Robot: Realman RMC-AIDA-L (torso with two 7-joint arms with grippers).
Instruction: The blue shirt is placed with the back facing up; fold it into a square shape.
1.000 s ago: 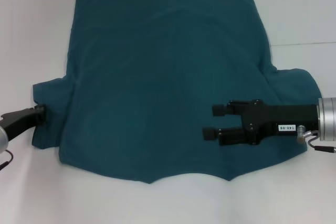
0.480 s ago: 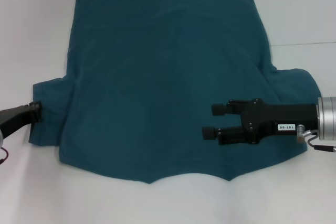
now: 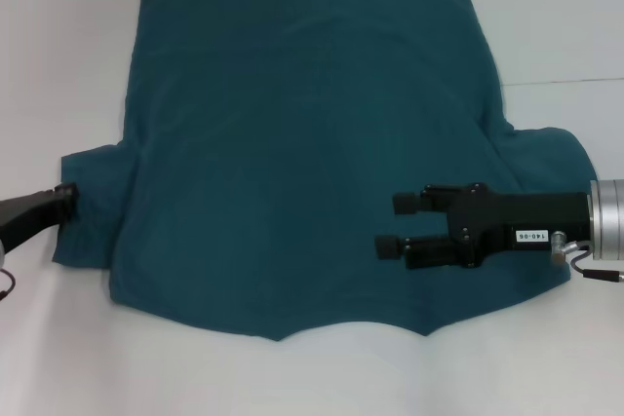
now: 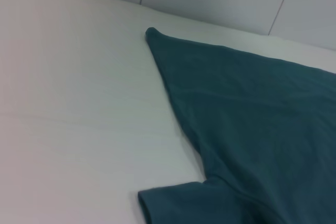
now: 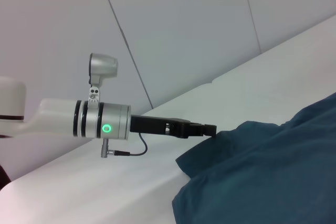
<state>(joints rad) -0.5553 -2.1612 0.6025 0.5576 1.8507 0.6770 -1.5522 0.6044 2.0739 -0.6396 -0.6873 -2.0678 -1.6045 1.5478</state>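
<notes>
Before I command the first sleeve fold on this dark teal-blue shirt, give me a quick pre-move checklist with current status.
1. Dark teal-blue cotton T-shirt spread flat, plain side up on the white table: ok.
2. Left gripper at the left sleeve's outer edge: ok.
3. Left gripper actually clamping the sleeve: ok; its fingers are closed on the edge.
4. Right gripper on the right sleeve: not ok; it hovers open over the shirt body, inboard of the sleeve.
5. Both sleeves spread out to the sides: ok.
</notes>
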